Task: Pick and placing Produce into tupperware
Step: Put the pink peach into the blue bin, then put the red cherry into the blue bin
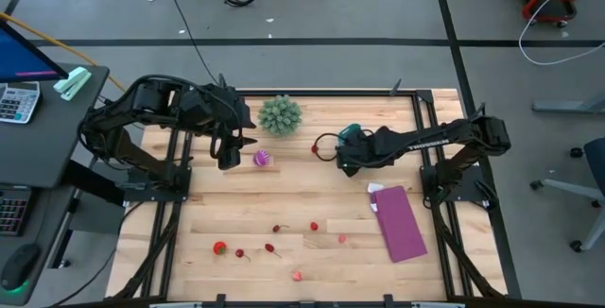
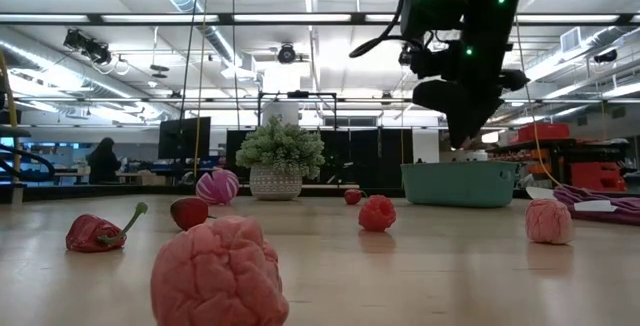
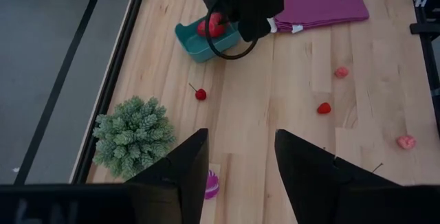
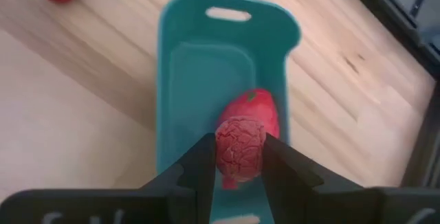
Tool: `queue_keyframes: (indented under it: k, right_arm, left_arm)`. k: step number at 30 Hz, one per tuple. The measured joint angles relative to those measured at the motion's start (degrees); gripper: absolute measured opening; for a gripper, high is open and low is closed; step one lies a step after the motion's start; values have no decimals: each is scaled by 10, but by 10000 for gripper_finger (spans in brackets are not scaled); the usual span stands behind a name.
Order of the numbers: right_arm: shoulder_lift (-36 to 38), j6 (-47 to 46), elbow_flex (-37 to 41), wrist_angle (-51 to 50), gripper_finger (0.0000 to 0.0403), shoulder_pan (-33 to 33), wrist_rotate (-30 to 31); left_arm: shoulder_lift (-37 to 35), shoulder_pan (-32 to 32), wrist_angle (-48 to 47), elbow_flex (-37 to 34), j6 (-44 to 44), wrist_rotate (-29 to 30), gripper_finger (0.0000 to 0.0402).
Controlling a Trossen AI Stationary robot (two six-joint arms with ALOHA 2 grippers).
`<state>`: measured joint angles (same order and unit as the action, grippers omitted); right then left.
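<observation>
My right gripper hovers over the teal tupperware near the table's far edge and is shut on a small pink-red wrinkled fruit. A larger red fruit lies inside the tub, under the held piece. The low view shows the right arm above the tub. My left gripper is open and hangs above the table beside the purple-pink striped ball, touching nothing; the ball rests on the wood. Several tiny red and pink pieces lie scattered toward the near edge. My right gripper pinches the wrinkled pink-red fruit between its two fingers, one on each side of it. The fingers come from above, pointing down into the tub. The fruit is lifted clear, above the red fruit lying in the tub.
A big spiky green potted plant sits by the far edge between the arms. A flat purple sheet lies toward the right. A small cherry lies between the spiky plant and the tub. Bare wood spans the table's middle.
</observation>
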<state>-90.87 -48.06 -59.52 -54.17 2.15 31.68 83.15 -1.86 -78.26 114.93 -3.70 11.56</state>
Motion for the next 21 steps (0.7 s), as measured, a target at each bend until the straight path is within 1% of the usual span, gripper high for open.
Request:
queue_keyframes:
  k: [5,10,14,21]
  right_arm:
    - [-4,32,2,23,114,0,0]
    - [-4,38,36,80,118,7,-6]
    - [-5,32,63,103,137,23,-17]
    - [-5,36,66,106,180,38,-31]
  left_arm:
    - [0,0,0,0,0,0,178]
    - [1,0,0,0,-1,0,173]
    - [2,0,0,0,-1,0,175]
    - [2,0,0,0,-1,0,173]
